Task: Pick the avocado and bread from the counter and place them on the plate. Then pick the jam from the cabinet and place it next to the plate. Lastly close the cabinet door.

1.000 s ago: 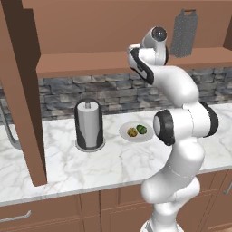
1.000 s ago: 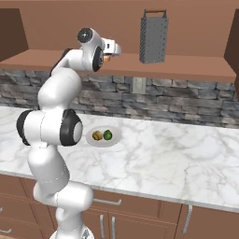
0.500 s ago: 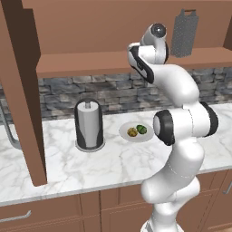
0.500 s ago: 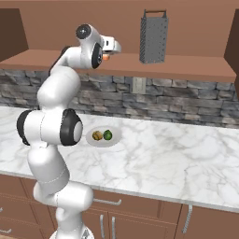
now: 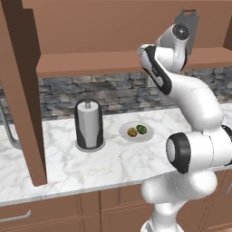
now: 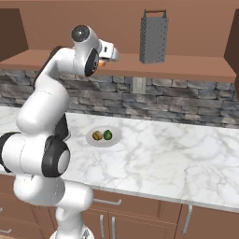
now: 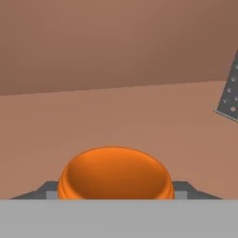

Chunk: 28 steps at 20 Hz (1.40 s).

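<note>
Up at cabinet shelf, claw straddles jam, dark tips flanking lid; grip itself unclear. Grater off to claw's right, open shelf between. Far below claw, plate on bench carries avocado, bread.

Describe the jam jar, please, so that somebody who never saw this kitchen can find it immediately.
Look into the open brown wall cabinet above the marble counter. On its lower board, the white arm's gripper reaches in left of a tall grey grater. The jam sits right at the fingertips: a small squat orange jar, round where the grater is flat-sided and perforated.
</note>
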### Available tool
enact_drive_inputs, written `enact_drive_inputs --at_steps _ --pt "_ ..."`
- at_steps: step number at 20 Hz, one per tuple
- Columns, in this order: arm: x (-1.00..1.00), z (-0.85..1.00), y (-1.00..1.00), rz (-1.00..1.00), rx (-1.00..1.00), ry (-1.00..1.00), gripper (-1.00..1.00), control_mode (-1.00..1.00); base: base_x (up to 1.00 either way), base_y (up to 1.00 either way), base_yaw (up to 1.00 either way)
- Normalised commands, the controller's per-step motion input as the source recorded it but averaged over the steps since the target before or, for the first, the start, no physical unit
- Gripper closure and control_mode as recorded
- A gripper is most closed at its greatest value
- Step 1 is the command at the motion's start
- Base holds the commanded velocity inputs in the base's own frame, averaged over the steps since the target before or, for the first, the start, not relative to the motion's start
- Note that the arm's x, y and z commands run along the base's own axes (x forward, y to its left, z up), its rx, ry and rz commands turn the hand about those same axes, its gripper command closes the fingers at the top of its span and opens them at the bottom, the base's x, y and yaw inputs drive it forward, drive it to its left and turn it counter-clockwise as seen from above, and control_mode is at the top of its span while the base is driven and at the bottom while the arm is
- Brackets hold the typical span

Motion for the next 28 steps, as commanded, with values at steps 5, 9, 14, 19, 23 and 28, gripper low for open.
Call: enact_drive_inputs --at_steps 5,9,14,19,23,28 --pt "-1.0 0.08 -0.1 0.0 0.13 -0.03 1.0 -1.0 0.0 0.0 0.0" --pt "-1.0 0.06 -0.14 0.0 0.11 -0.07 1.0 -1.0 0.0 0.0 0.0" --pt "-1.0 0.01 -0.22 0.0 0.1 -0.06 1.0 -1.0 0.0 0.0 0.0" --pt "-1.0 -0.06 -0.4 0.0 0.08 -0.01 1.0 -1.0 0.0 0.0 0.0" --pt "-0.56 -0.28 -0.33 0.07 0.02 0.0 1.0 -1.0 0.0 0.0 0.0" --pt "-0.03 -0.36 -0.14 0.25 0.0 0.0 1.0 -1.0 0.0 0.0 0.0"
